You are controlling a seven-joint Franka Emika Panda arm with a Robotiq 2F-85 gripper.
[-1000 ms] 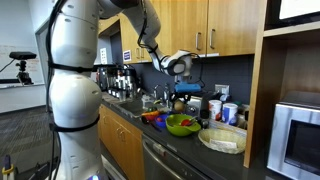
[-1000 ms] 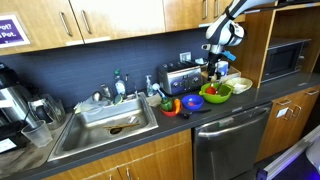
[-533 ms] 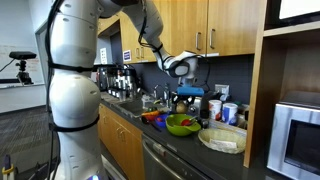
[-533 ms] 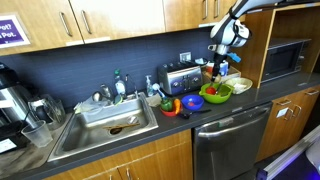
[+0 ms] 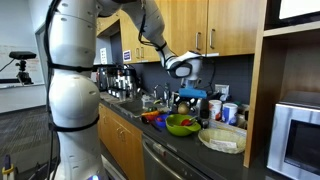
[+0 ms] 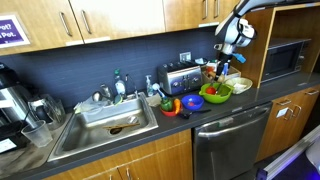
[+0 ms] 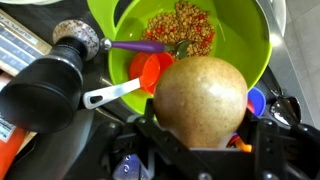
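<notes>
In the wrist view my gripper [image 7: 205, 152] is shut on a round brown speckled fruit, like a pear or a potato [image 7: 200, 95]. It hangs above a green bowl [image 7: 240, 30] of red and brown bits with a purple utensil [image 7: 135, 46] in it. An orange scoop with a white handle [image 7: 148, 72] lies against the bowl's rim. In both exterior views the gripper [image 5: 184, 69] [image 6: 228, 60] is raised above the green bowl [image 5: 181, 125] [image 6: 216, 93] on the dark counter.
A black grinder [image 7: 55, 85] stands beside the bowl. On the counter are a blue bowl [image 6: 193, 102], a toaster [image 6: 178, 77], a white dish [image 5: 224, 139], cups [image 5: 228, 112] and a sink [image 6: 105, 125]. A microwave [image 5: 298, 135] sits in the side cabinet, with wooden cabinets overhead.
The gripper has dipped slightly and shifted toward the microwave side with the brown fruit in it. Nothing on the counter has moved.
</notes>
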